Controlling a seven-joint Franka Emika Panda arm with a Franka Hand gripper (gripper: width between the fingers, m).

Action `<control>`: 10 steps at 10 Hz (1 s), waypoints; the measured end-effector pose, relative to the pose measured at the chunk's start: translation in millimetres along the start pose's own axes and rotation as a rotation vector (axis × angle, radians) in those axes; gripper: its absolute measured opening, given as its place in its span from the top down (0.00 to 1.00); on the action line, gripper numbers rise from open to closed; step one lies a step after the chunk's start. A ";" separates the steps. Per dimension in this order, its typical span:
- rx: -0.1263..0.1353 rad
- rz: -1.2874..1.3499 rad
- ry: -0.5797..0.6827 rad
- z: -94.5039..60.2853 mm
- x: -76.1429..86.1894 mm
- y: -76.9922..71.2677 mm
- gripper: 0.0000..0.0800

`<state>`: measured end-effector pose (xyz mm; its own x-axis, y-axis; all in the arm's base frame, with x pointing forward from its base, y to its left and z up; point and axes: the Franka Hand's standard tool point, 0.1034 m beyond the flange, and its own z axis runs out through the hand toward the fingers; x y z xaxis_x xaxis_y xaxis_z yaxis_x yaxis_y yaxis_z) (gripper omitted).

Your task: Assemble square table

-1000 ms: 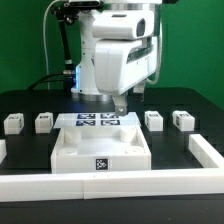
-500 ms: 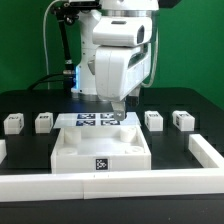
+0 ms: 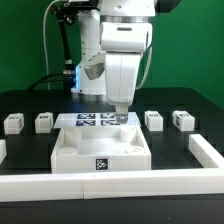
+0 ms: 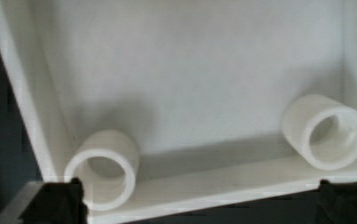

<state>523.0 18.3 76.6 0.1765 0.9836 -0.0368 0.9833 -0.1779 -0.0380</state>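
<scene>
The white plastic square slab with a raised rim lies rim-up near the front of the black table, at its middle, with a black-and-white tag on its front wall. It looks like a rigid, light moulding, smooth and probably slippery across its broad faces. By that judgement the thin upright rim wall is the place to pinch, one finger inside and one outside. The far wall, just under the gripper, seems handiest.

Lying this way the slab serves as a shallow tray. The wrist view shows two short round white sockets standing inside it close to the wall. Nothing loose lies in it, and no leg is fitted yet.

The four short white blocky tagged legs stand apart from the slab in a row behind it, two toward the exterior view's left and two toward its right. Small and stiff, they should pinch easily across their flat sides.

The robot's two-finger gripper hangs above the slab's far rim, toward the exterior view's right, with its jaws spread wide and holding nothing.

The flat white marker board lies just behind the slab, between the leg pairs. Long white border bars fence the front and sides
</scene>
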 end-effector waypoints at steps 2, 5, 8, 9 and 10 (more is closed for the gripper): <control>0.000 0.000 0.000 0.2 -0.3 -0.1 0.19; 0.018 -0.151 -0.001 6.5 -13.6 -7.8 0.19; 0.024 -0.149 -0.002 8.7 -15.8 -10.1 0.19; 0.025 -0.149 -0.002 8.9 -15.8 -10.2 0.19; 0.026 -0.147 0.000 9.2 -17.4 -11.1 0.19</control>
<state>508.6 2.9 68.6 0.0303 0.9991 -0.0289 0.9971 -0.0322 -0.0685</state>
